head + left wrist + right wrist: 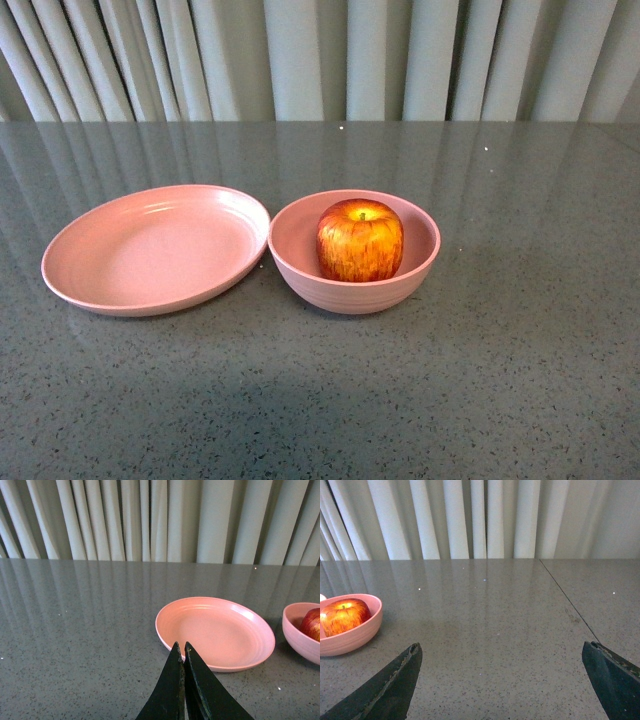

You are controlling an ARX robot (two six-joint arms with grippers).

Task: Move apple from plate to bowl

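Note:
The red apple point(360, 240) with yellow streaks sits upright inside the deep pink bowl point(300, 262) at the table's middle. The shallow pink plate point(150, 250) lies just left of the bowl, with nothing on it, its rim almost touching the bowl. Neither gripper shows in the front view. In the left wrist view my left gripper point(180, 647) is shut and empty, just short of the plate point(215, 630); the bowl point(300, 635) and apple point(312, 622) show at the edge. In the right wrist view my right gripper point(502, 650) is wide open and empty, off to the side of the bowl point(355, 632) holding the apple point(345, 616).
Grey speckled tabletop point(520, 350) with pale curtains point(320, 60) along the far edge. A thin seam point(567, 600) runs across the table in the right wrist view.

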